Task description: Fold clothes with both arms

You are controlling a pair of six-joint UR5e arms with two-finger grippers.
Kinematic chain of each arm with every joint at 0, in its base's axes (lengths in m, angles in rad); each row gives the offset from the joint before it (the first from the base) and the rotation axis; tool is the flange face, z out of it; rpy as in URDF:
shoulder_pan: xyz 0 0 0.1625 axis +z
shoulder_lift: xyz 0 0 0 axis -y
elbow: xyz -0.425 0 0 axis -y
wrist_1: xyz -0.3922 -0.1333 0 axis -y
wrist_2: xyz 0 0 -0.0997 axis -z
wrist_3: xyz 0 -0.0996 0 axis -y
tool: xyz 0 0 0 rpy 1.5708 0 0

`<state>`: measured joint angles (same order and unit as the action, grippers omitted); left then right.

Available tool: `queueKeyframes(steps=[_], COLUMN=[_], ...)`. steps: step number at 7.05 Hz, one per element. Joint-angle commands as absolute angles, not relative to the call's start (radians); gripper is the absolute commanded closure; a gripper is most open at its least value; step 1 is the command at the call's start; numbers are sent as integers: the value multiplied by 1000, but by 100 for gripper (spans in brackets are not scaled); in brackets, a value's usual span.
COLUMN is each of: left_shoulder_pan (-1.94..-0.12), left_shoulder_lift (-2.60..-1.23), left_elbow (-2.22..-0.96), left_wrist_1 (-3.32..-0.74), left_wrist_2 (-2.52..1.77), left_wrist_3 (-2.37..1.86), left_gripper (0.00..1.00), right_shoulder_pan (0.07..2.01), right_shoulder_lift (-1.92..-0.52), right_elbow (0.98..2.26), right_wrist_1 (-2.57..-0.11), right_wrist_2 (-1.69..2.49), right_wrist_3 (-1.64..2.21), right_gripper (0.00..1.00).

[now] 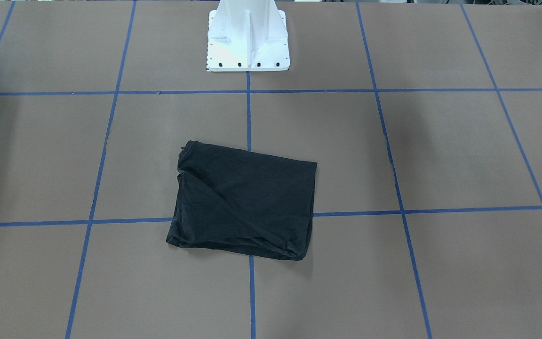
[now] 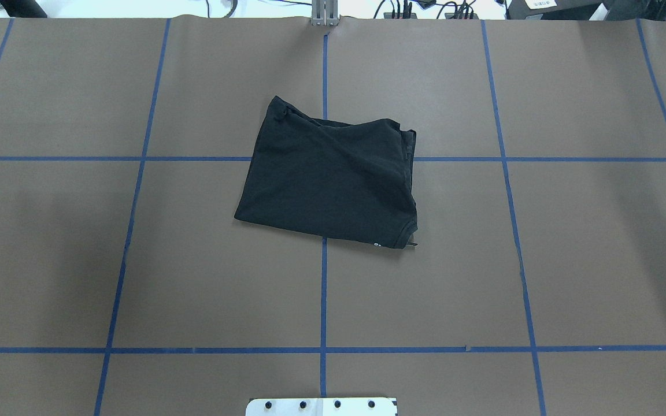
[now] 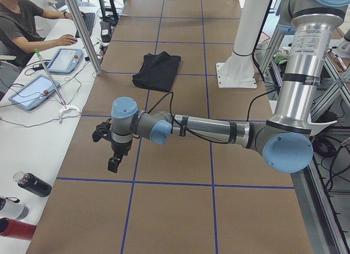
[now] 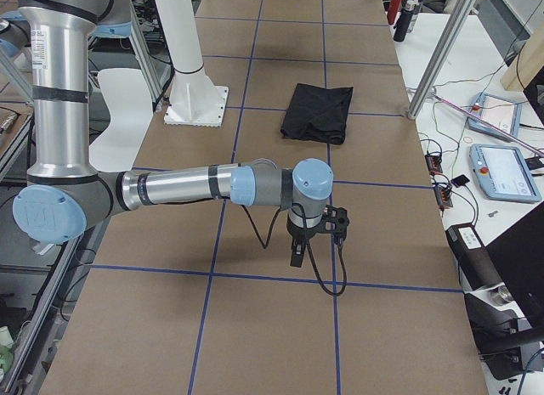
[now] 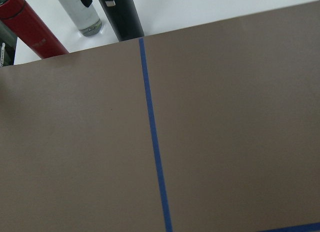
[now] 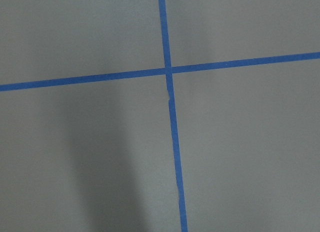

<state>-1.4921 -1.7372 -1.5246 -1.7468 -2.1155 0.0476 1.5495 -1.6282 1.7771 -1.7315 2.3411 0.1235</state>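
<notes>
The black T-shirt (image 1: 245, 202) lies folded into a rough rectangle at the middle of the brown table, print not showing; it also appears in the overhead view (image 2: 330, 179) and both side views (image 3: 157, 71) (image 4: 317, 113). Neither arm touches it. My left arm stretches low over the table's left end, its gripper (image 3: 114, 164) pointing down, far from the shirt. My right arm does the same at the right end, gripper (image 4: 297, 255) pointing down. Both grippers show only in the side views, and both are open. The right wrist view shows only table; the left also shows bottles on the bench.
The white pedestal base (image 1: 248, 40) stands behind the shirt. Blue tape lines (image 2: 324, 289) grid the table. Bottles (image 5: 30, 30) stand on the white bench beyond the left end. A person (image 3: 19, 24) sits there by tablets (image 3: 66, 60).
</notes>
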Motion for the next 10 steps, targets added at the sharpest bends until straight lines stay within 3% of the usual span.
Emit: queueKeyframes(steps=[1, 4, 7, 10], left_shoulder_pan=[-1526, -1529, -1526, -1522], left_shoulder_lift=[-1773, -1709, -1525, -1513], left_elbow=[-1554, -1595, -1713, -1759], left_wrist_1=[-1588, -1476, -1456, -1428], left_wrist_2=[-2121, -2141, -2417, -2315], left_wrist_3=[164, 218, 212, 210], left_gripper=[0, 0, 0, 0], right_shoulder_pan=[1566, 1566, 1566, 1566], right_shoulder_lift=[-1638, -1658, -1675, -1687], right_elbow=[1779, 1779, 1778, 1770], right_wrist_1=[-1730, -1730, -1709, -1709], right_wrist_2=[2390, 2399, 2428, 2433], right_wrist_3=[118, 117, 117, 117], right_gripper=[0, 0, 0, 0])
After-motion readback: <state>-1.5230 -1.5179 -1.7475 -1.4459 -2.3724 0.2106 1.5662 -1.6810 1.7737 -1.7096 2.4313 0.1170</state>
